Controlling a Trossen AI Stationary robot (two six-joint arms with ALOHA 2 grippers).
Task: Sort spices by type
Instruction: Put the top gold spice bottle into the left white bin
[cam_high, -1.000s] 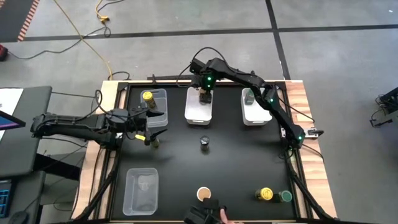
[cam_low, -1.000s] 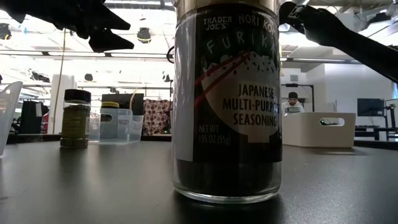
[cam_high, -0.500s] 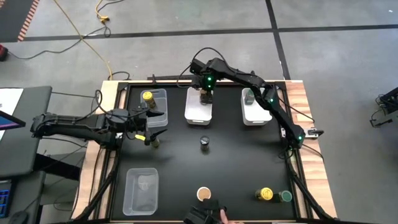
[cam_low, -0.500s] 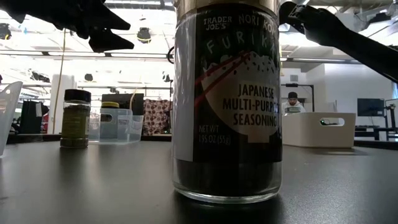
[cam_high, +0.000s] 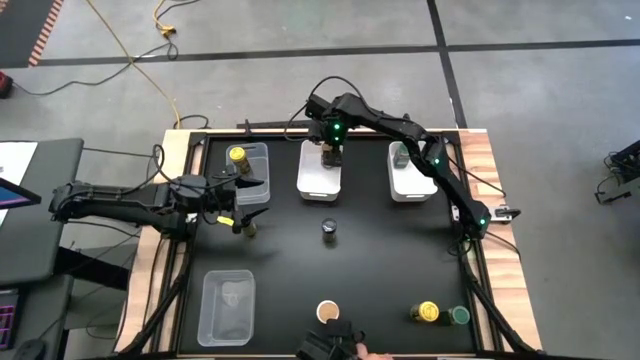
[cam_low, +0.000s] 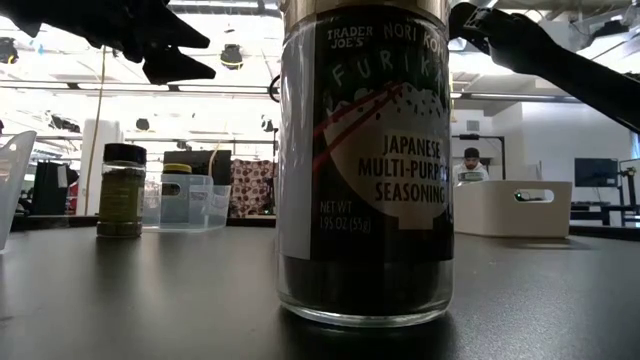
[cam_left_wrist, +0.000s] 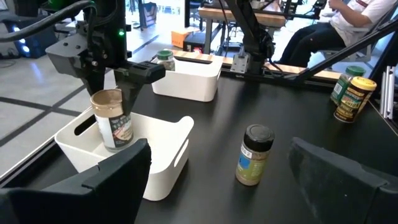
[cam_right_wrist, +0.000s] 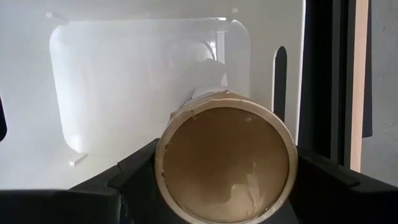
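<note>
My right gripper (cam_high: 328, 150) reaches over the middle white bin (cam_high: 312, 180) at the far edge, shut on a tan-topped spice jar (cam_left_wrist: 114, 122). At the table's left, my left gripper (cam_high: 247, 204) waits open and touches nothing. Under its near finger a dark-topped jar (cam_high: 247, 229) stands on the table. A yellow-topped jar (cam_high: 237, 156) stands in the clear bin (cam_high: 255, 190). A green-topped jar (cam_high: 400, 155) is in the right white bin (cam_high: 408, 185). A grey-topped jar (cam_high: 329, 231) stands mid-table. Tan-topped (cam_high: 328, 312), yellow-topped (cam_high: 427, 312) and green-topped (cam_high: 459, 316) jars stand near the front edge. My right gripper pinches the jar's tan cap (cam_left_wrist: 107, 99) between its two fingers (cam_left_wrist: 134, 78), one on each side of the cap. The fingers come from above, pointing down. The jar is upright with its lower part inside the white bin; whether it rests on the bin's floor I cannot tell.
A second clear bin (cam_high: 228, 305) lies at the near left corner. In the low view the front tan-topped jar (cam_low: 362, 160) fills the middle of the picture. Bare black tabletop (cam_high: 400, 260) lies between the bins and the front jars. A person sits beyond the table (cam_left_wrist: 348, 25).
</note>
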